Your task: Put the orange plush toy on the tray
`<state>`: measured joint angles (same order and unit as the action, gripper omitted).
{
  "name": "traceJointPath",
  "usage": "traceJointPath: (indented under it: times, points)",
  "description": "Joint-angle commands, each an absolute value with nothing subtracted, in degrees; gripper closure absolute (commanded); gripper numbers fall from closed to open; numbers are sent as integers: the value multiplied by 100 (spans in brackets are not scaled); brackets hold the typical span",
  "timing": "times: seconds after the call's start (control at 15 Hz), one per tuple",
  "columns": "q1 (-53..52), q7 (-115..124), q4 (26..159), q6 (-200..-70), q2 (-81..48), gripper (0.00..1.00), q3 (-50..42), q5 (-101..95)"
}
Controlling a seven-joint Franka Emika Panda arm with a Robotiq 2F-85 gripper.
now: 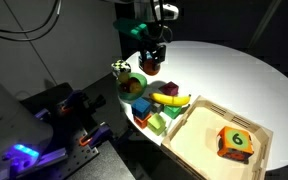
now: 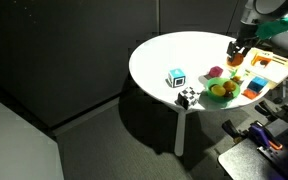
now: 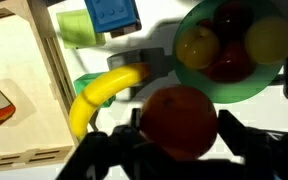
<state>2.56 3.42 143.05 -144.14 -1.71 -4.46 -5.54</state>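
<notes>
Jaws clamp the orange plush toy (image 3: 181, 120) from both sides; we hold it off the bench (image 1: 234, 70) to reach the tray (image 1: 196, 132).

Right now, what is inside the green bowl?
Two yellow fruits and two dark red fruits show in the green bowl; the orange plush toy covers part of its rim.

Tray (image 3: 24, 50) reads as pale bare wood, matt all over. Banana (image 3: 96, 95) is smooth with a plastic-like sheen. Green bowl (image 3: 252, 90) is smooth too and slightly shiny. The orange plush toy (image 3: 179, 115) looks dull and soft, with no glare. Gripper (image 3: 179, 148) fingers (image 3: 109, 155) are matt black. Table (image 1: 229, 68) is white, smooth and flat-finished.
</notes>
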Motion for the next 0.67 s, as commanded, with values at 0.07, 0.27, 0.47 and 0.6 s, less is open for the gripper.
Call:
traceJointPath:
  times: [0.07, 0.27, 0.47, 0.6]
  points:
    - [517, 394, 14138, -13976, 38, 48, -616, -283]
    - [693, 356, 14036, -13848, 23, 48, -767, -107]
    - [881, 369, 13922, -13755, -22, 48, -934, -22]
    - [999, 400, 13854, -13723, -60, 48, -1047, -43]
